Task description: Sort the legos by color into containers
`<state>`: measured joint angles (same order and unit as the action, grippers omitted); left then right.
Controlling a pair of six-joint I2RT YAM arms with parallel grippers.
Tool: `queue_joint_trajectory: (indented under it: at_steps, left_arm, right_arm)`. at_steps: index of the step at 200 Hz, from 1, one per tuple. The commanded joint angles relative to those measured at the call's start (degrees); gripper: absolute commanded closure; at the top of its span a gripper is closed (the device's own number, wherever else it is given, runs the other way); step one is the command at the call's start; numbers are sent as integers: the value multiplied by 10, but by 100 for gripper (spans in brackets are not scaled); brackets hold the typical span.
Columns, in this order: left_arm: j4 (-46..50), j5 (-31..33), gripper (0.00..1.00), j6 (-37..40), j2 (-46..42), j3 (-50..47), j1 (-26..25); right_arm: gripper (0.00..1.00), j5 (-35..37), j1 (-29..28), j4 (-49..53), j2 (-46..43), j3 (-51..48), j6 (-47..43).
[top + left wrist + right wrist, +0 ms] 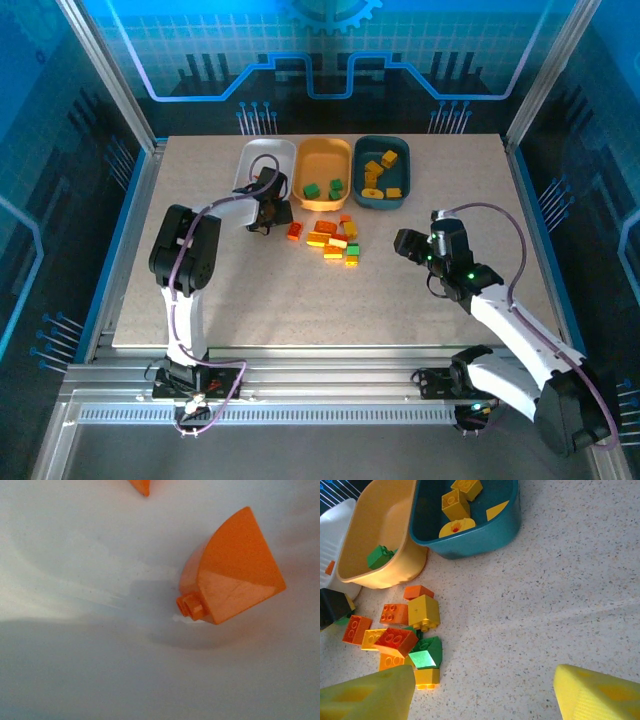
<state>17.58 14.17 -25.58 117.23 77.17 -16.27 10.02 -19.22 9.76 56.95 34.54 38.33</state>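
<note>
- Right gripper [485, 682]: jaws spread wide, with nothing between the yellow fingers [370, 697]. It hangs over bare speckled table [560, 595].
- Loose pile of bricks [405, 635]: orange-red, yellow and green pieces lie on the table ahead of the right gripper and off to its left. They are bunched together, and several touch or overlap.
- Teal tray [470, 537]: farther ahead of the right gripper, beyond the pile. Yellow bricks [456, 504] lie inside it.
- Orange-yellow tray [375, 510]: just beside the teal tray, further to the right gripper's left. A green brick [381, 556] rests inside, and the top view shows a second green piece with it.
- White tray [262, 158]: at the left end of the row, next to the orange-yellow tray.
- Left gripper [266, 210]: positioned over the near end of the white tray, pointing down. Its opening cannot be told from either view.
- Orange sloped brick [232, 570]: lies on the white tray floor directly below the left gripper, with one stud visible at its lower corner. A second orange piece [141, 485] shows at the top edge of the wrist view.
</note>
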Motion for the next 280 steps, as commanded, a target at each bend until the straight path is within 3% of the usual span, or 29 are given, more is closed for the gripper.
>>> queue_joint_trajectory:
  at_steps: [1,34,86,130,163,253,280]
  left_arm:
    - [17,-2,29,11,12,10,1]
    - [26,9,42,8,12,12,0]
    - [26,15,54,13,-18,-9,-15]
    - [26,19,56,22,-136,-49,-58]
    - [44,5,56,32,-160,-3,-81]
    - [160,-27,50,45,126,397,-84]
    - [178,-46,33,39,168,466,-84]
  right_arm:
    - [25,6,-10,-11,4,9,-9]
    - [26,7,-11,-12,10,9,-9]
    - [26,10,-12,-15,14,9,-10]
    - [25,8,-18,-20,25,9,-10]
    - [26,8,-24,-22,33,11,-10]
    - [25,24,-26,-14,-16,6,-20]
    - [25,39,-28,-15,-9,4,-24]
